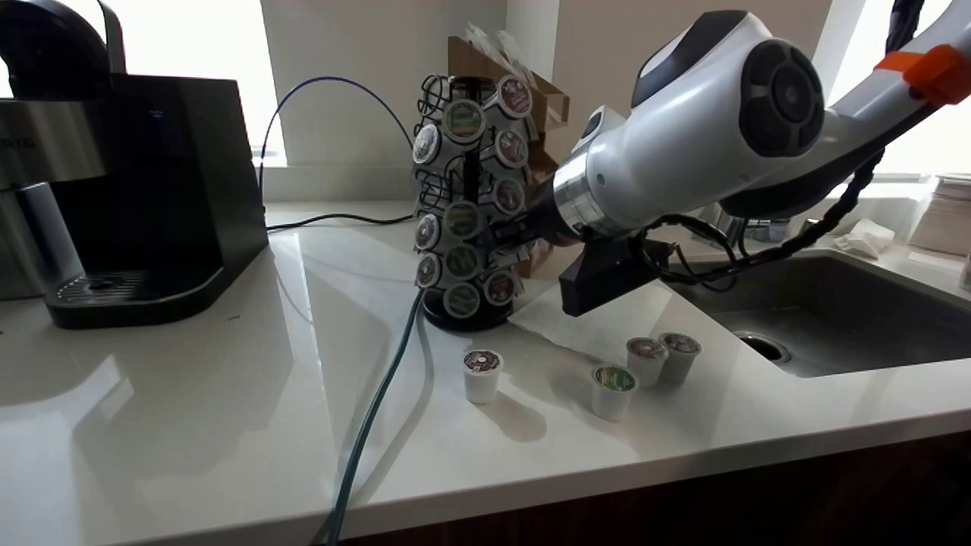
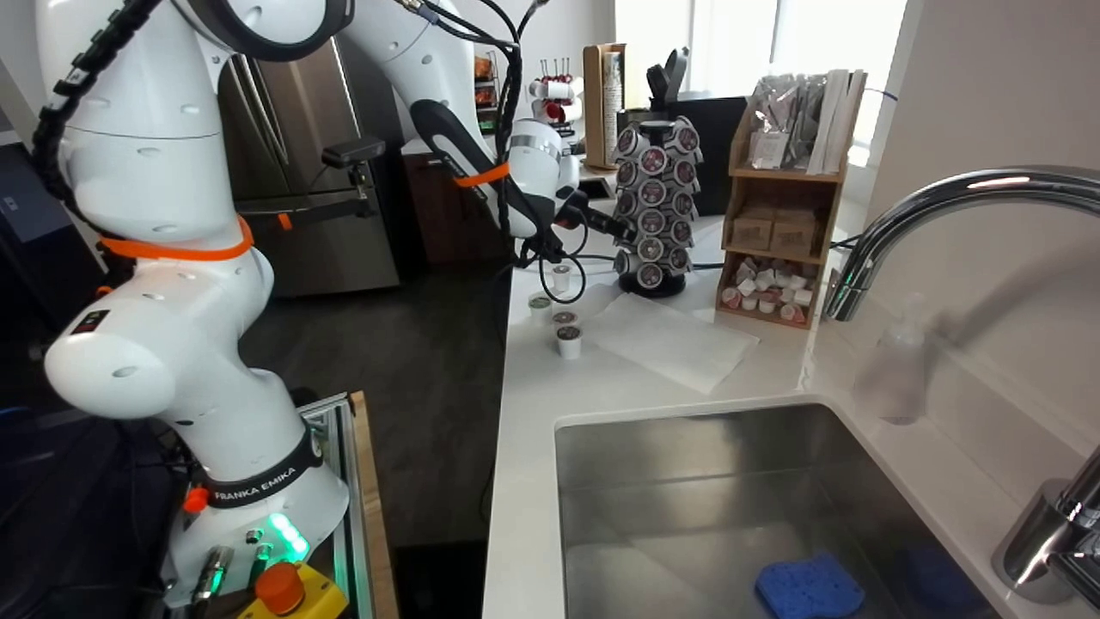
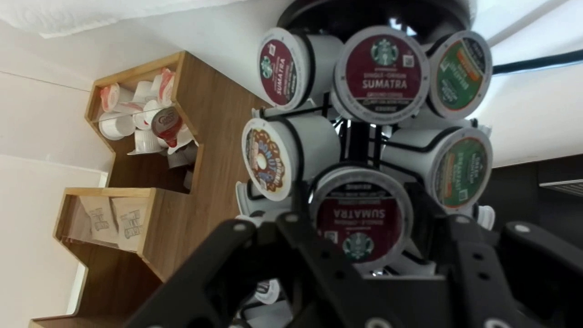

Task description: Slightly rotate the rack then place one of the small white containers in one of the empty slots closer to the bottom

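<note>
The rack [image 1: 493, 315], a dark wire tower on a round black base, stands upright with rows of pods around it. On its far-left side a few wire loops [image 1: 434, 189] hold nothing. In an exterior view, several small white containers [image 1: 482, 377] stand on the counter in front of the rack. My gripper [image 3: 356, 196] reaches into the rack's lower half, its fingers [image 3: 298, 200] on both sides of a maroon-topped Sumatra pod [image 3: 360, 221]. That pod sits in a rack loop, and the jaws appear to be shut on it. Their contact behind the pod's rim is partly hidden.
Close beside the rack is a wooden shelf unit [image 3: 218, 132] holding packets and creamers. A black coffee machine [image 1: 171, 174] sits across the counter. Near the base lie a white paper sheet [image 2: 666, 340] and a teal cable [image 1: 379, 402]. The sink [image 2: 670, 481] opens nearby, with a tall faucet [image 2: 971, 185].
</note>
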You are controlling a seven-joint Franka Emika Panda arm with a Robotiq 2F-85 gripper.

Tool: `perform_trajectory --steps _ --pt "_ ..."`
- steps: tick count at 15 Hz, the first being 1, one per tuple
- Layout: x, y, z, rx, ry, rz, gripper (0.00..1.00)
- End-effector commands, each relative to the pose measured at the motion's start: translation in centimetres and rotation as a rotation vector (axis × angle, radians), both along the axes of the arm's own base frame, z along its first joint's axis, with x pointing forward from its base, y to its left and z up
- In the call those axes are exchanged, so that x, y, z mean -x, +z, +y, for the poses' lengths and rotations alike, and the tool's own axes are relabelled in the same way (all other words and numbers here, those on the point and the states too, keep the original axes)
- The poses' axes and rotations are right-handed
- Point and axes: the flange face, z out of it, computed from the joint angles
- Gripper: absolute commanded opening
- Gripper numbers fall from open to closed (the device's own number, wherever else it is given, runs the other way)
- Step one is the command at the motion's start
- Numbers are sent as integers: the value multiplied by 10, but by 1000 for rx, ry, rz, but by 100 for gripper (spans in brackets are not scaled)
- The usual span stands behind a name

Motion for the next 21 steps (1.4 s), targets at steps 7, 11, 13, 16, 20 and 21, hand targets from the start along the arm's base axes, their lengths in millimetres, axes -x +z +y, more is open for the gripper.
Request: perform_trajectory --steps 7,11,13,16,20,21 --pt "6 -3 -1 -20 12 34 97" --pt "24 8 -1 -64 -32 132 100" --pt "34 17 0 -91 -70 182 100" --pt "62 7 -9 -86 -130 295 100" --pt "101 -3 -19 -85 -190 431 100" --pt "108 -4 -21 -89 -200 459 100"
